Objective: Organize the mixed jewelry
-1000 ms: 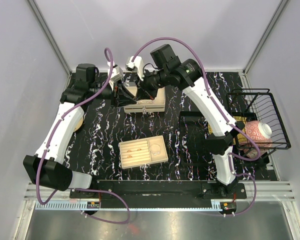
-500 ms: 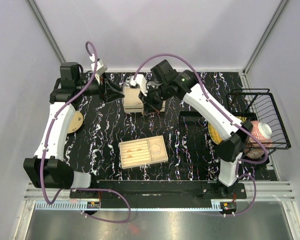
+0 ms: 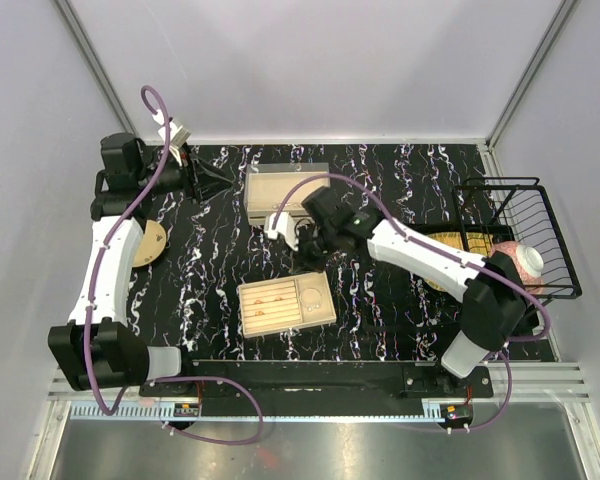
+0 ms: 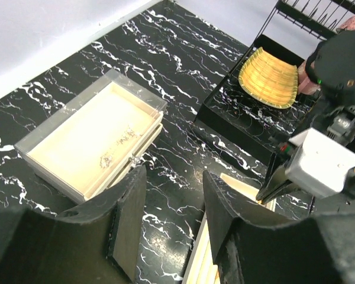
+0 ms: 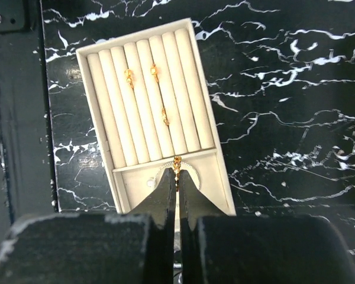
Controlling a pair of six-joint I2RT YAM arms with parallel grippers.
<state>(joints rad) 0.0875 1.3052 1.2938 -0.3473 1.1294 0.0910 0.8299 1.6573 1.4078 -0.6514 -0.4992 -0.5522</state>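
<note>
**Containers and contents**

- Deep box (image 4: 77, 142), clear-walled with a beige floor, stands at the far side of the table (image 3: 380, 180). Loose jewelry (image 4: 117, 147) lies in a small tangle near the front edge of its floor; the single pieces are too small to tell apart.
- Ring tray (image 5: 109, 112) lies nearer the arm bases, well apart from the box. Its larger section is a row of padded rolls; three gold pieces (image 5: 154, 73) sit in the slots between rolls. The smaller section holds a round bracelet.
- Wire rack (image 3: 495, 183) at the right edge holds a patterned bowl (image 3: 525, 262). A yellow woven dish (image 4: 269, 70) lies just beside the rack.
- A tan disc (image 3: 153, 243) lies at the left edge of the table.

**Grippers**

- Right gripper (image 5: 177, 177) — fingers pressed together on one gold piece (image 5: 176, 164), held above the ring tray at the divider between the rolls and the bracelet section.
- Left gripper (image 4: 174, 173) — fingers spread with nothing between them, raised at the far left, pointing toward the deep box.
</note>
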